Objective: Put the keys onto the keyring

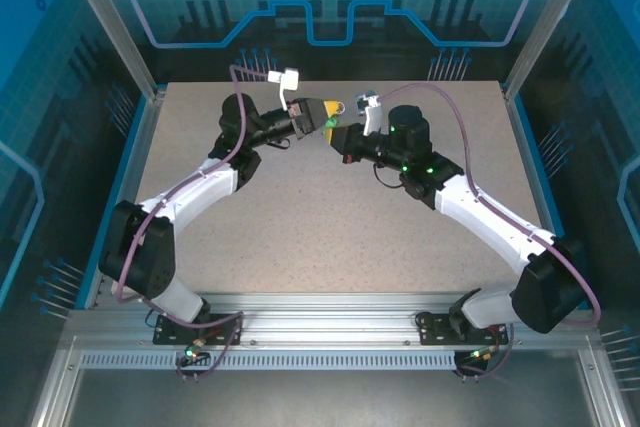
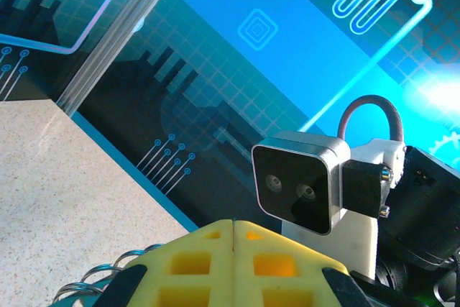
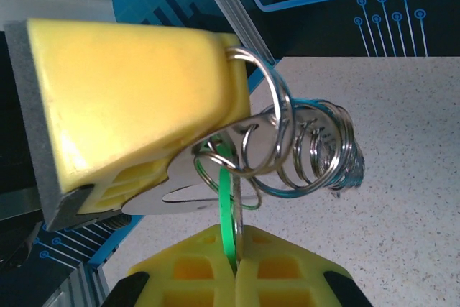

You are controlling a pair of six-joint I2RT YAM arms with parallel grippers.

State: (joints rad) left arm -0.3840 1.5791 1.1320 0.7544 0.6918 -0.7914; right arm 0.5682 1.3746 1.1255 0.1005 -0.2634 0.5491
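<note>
Right wrist view puts you mid-threading. Your right gripper is closed tight on the key, whose green head sits edge-on between the yellow fingers with its upper end among the wire loops. Your left gripper is likewise clamped shut, pinching the keyring, a cluster of silvery coils jutting past its fingertips above the table. The two meet in the air over the table's far middle. You can't tell here whether the key's hole has caught a loop. Next, I judge, you need to open your right gripper and let go of the key, with the left still firm on the keyring.
</note>
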